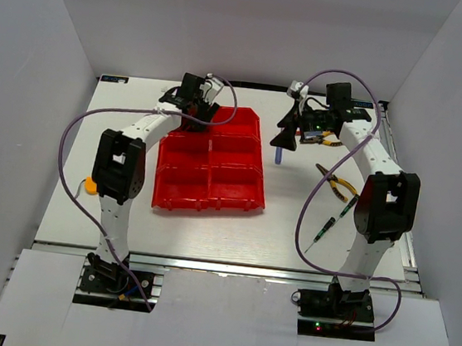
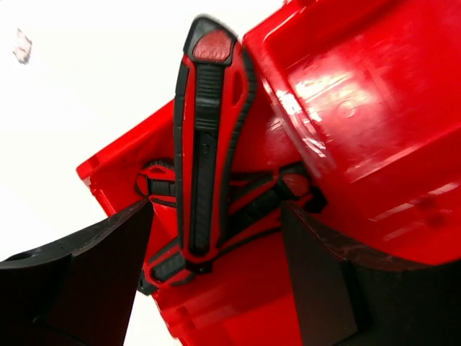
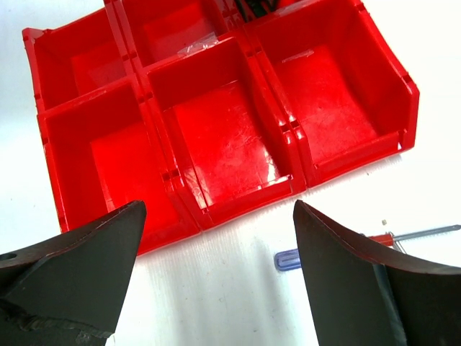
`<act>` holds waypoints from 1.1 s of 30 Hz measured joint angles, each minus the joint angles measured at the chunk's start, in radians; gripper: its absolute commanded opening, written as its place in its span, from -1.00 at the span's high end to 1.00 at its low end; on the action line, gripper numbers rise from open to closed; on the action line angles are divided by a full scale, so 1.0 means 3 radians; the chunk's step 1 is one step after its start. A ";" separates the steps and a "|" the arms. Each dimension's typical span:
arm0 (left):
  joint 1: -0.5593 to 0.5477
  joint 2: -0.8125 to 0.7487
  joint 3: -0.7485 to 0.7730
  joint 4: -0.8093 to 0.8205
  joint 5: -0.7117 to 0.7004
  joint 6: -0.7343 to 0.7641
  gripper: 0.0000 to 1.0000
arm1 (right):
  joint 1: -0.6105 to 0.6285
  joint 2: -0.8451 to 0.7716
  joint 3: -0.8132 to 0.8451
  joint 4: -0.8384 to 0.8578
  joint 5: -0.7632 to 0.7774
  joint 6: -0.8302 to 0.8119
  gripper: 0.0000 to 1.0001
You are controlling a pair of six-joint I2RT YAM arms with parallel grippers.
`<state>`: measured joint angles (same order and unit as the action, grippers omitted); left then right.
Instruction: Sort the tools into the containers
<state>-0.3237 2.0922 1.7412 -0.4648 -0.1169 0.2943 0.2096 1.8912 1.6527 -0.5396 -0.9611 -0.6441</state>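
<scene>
orange piece (image 1: 90,184): on the surface at far left, beside the left arm, well apart from the bins. Unsorted.
left end effector (image 2: 216,209): wide open, holding nothing. It hangs over the far-left bin with one finger on each side of the red-black utility knife, not touching it.
red-black utility knife: inside that far-left bin, leaning on its wall. Looks sorted.
bins (image 1: 206,208): red 2-by-3 block, mid-surface. The near compartments look bare in the right wrist view. A pale glint shows in a far one, cannot tell what.
blue screwdriver (image 1: 278,155): on the surface just right of the bins.
right end effector (image 3: 220,209): wide open and empty, hovering above the blue screwdriver. The handle shows low between its fingers.
red screwdriver (image 3: 382,238): on the surface just right of the blue one.
yellow pliers (image 1: 336,183): on the surface under the right arm. Unsorted.
green-black screwdriver (image 1: 326,228): on the surface near the right arm. Unsorted.
step: likely left arm done with the utility knife drop, right arm lining up on the blue screwdriver. Task is early.
next: right arm should descend, centre the fingers across the slim handle, close, lift and carry it to a bare bin. Left arm should lift clear of the bin wall.
</scene>
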 measured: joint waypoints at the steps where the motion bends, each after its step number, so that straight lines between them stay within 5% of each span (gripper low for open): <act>1: -0.0013 -0.0036 -0.0010 -0.0001 0.0003 -0.0010 -0.65 | -0.0001 -0.0001 0.0000 -0.0017 0.0006 -0.0010 -0.79; 11: -0.0064 -0.0740 -0.0113 0.0072 0.0000 -0.0240 -0.82 | -0.0046 -0.0084 -0.0052 -0.0179 0.0097 -0.0140 -0.79; 19: 0.0009 -0.1631 -0.0870 0.0145 -0.0034 -0.0944 -0.91 | -0.0151 -0.0165 -0.0104 -0.0304 0.0628 -0.0154 -0.79; 33: 0.0973 -0.2880 -0.2179 -0.0008 0.0501 -0.2178 -0.93 | -0.0533 -0.0221 -0.0710 -0.0596 0.2113 -0.0638 -0.79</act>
<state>-0.0319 1.2282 1.0874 -0.4671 0.0334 -0.3592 0.0498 1.8248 1.4399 -0.7185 -0.3271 -0.8356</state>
